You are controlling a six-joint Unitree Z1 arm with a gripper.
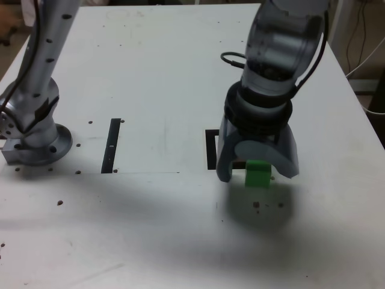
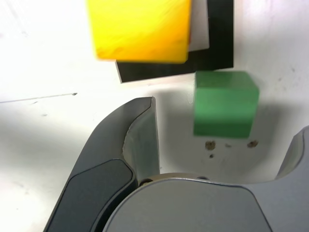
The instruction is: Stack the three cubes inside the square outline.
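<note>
Green cube [image 2: 226,108] lies on the counter [image 1: 144,241] in the gap of the tool [image 2: 229,114], whose jaws stand wide and grasp nothing. Beyond the tool, the yellow cube [image 2: 140,29] sits over the square outline [image 2: 221,38], probably on the red one. Best to keep the green centred, lower straight, close evenly, then lift well clear of the yellow before crossing.

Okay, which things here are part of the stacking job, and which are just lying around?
For the job:
- green cube
- yellow cube
- black square outline
- open gripper

Just lying about:
- straight black strip
</note>
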